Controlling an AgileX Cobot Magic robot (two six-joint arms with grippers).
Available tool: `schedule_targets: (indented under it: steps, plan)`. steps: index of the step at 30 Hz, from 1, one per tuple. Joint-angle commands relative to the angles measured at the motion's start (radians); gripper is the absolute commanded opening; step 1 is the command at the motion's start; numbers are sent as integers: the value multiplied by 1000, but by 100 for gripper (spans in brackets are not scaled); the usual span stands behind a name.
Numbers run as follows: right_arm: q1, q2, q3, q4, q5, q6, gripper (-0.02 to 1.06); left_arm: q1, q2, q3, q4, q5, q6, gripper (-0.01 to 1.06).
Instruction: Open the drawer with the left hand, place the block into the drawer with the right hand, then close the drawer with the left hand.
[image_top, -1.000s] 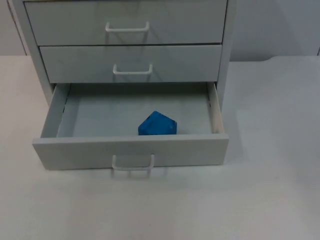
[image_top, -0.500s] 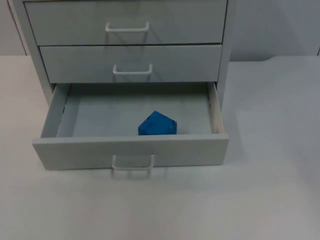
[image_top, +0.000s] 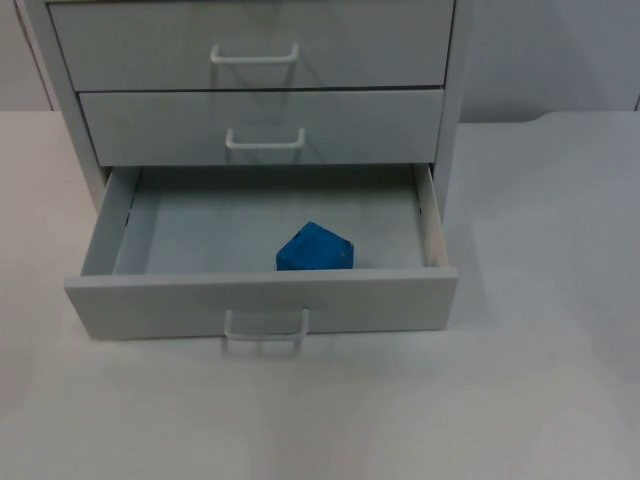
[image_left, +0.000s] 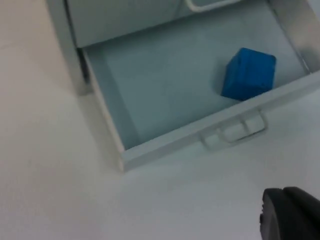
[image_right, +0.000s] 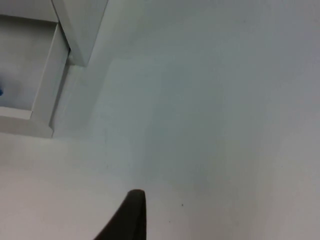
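The grey cabinet's bottom drawer (image_top: 260, 300) stands pulled out, its white handle (image_top: 265, 333) facing the table's front. A blue block (image_top: 315, 248) lies inside, close behind the front panel and a little right of centre. In the left wrist view the block (image_left: 248, 73) rests in the open drawer (image_left: 165, 145). My left gripper (image_left: 289, 216) is shut and empty, hovering over the bare table in front of the drawer's left part. A fingertip (image_right: 131, 216) of my open right gripper hangs over the table to the right of the drawer's corner (image_right: 42, 107), holding nothing.
The cabinet (image_top: 450, 60) stands at the back, its two upper drawers (image_top: 260, 125) shut. White table top (image_top: 540, 380) stretches in front of and to the right of the drawer. The pulled-out drawer juts toward the table's front.
Drawer and block lie as they did a second ago. My left gripper has gone from open to shut on nothing.
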Motion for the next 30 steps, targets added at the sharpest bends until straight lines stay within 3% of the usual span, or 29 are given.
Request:
schedule_targets:
  steps: [1, 4, 11, 14, 15, 18, 22, 25, 26, 30]
  plan:
    - [-5, -5, 0, 12, -12, 3, 105, -16, 59, -2, -91, -23, 119, 0]
    - [-5, -5, 0, 12, -12, 3, 105, -45, 98, -2, -86, -38, 139, 0]
    - [-5, -5, 0, 12, 6, -8, 105, -285, 220, -2, 133, -82, 95, 0]
    - [-5, -5, 0, 12, 11, -7, 105, -406, 299, -2, 357, -124, -93, 0]
    - [-5, -5, 0, 12, 11, -7, 105, -406, 299, -2, 357, -124, -93, 0]
    - [-5, -5, 0, 12, 9, -7, 105, -502, 393, -2, 589, -159, -293, 0]
    - [-5, -5, 0, 12, 4, -7, 105, -586, 487, -2, 768, -177, -409, 0]
    - [-5, -5, 0, 5, 4, -7, 105, -667, 579, -2, 970, -244, -572, 0]
    - [-5, -5, 0, 5, 4, -7, 105, -667, 579, -2, 970, -244, -572, 0]
    - [-5, -5, 0, -7, 4, -7, 105, -764, 703, -2, 1457, -236, -1009, 0]
